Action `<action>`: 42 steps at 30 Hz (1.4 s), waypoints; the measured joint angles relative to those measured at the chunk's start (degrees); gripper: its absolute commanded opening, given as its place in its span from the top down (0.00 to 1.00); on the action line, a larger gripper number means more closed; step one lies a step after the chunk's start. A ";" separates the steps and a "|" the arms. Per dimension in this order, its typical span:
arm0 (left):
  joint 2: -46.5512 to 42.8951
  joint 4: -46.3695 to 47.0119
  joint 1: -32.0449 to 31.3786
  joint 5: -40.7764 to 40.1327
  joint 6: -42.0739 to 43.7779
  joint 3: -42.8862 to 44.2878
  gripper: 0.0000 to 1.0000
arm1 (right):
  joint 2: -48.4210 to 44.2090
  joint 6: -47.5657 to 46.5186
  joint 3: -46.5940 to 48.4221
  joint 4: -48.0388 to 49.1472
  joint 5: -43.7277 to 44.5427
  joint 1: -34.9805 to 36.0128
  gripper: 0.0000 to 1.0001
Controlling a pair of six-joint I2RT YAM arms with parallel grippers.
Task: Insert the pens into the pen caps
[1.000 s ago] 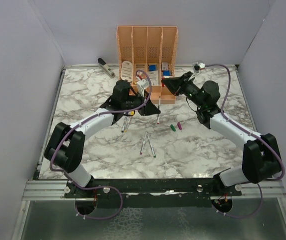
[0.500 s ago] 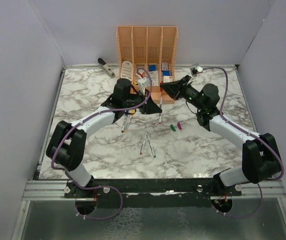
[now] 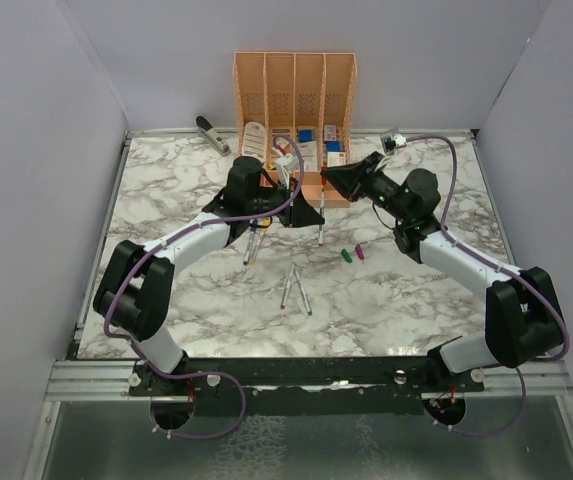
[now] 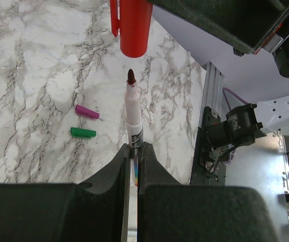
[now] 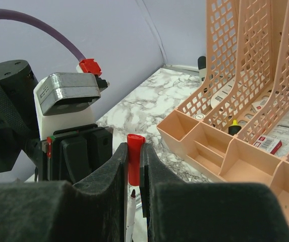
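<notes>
Pen [image 4: 133, 115] just below red cap [image 4: 134, 27]

Lab enclosure: plain walls [image 3: 36, 150], aluminium frame [image 3: 96, 378]

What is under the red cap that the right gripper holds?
The pen in the left gripper points its dark red tip at the red cap, a gap between them. The cap's inside is hidden, and the gripper covers the pen's lower part.

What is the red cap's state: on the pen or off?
Off: a gap shows between the red cap and the tip of the pen.
</notes>
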 measured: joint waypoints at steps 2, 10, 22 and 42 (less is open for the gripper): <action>0.02 0.15 0.11 0.00 -0.20 0.00 1.00 | -0.11 0.04 -0.17 0.13 -0.07 0.00 0.99; 0.35 1.03 0.42 0.00 -0.85 0.00 1.00 | -0.35 0.72 -0.39 0.37 -0.68 0.00 0.99; 0.42 1.27 0.42 0.55 -1.09 0.00 1.00 | -0.35 1.53 -1.46 2.16 -0.92 0.00 0.99; 1.20 1.53 0.42 0.96 -1.07 0.07 1.00 | 0.96 0.96 -1.46 2.97 -0.92 0.00 0.99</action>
